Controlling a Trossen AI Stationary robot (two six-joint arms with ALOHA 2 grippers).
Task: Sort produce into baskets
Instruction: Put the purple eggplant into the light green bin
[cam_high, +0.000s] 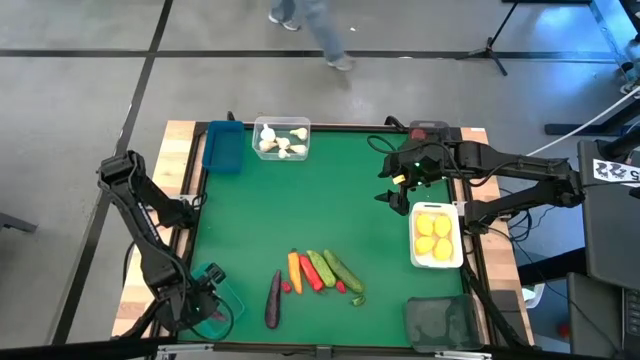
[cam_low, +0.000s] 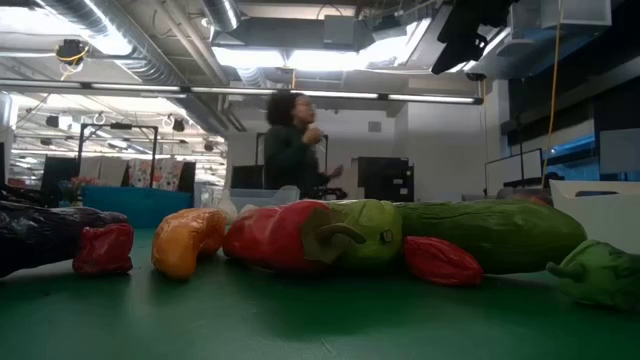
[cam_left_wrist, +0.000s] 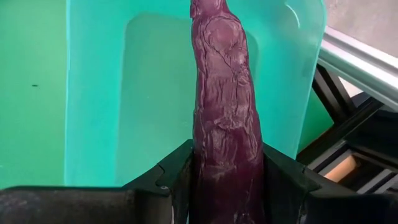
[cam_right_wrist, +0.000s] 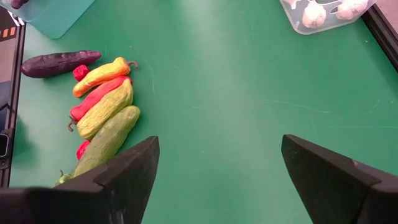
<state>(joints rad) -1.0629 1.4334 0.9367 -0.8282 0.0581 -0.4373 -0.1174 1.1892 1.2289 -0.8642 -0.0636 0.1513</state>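
while my left gripper at lower left clamps an eggplant over the teal basket, my right gripper at upper right gapes wide, empty.

A purple eggplant hangs over the teal basket — peppers and cucumbers lie mid-table.

The middle of the green desk lies bare, open for passage. Near the front edge a tight row of produce blocks the way; baskets line the far and right edges.
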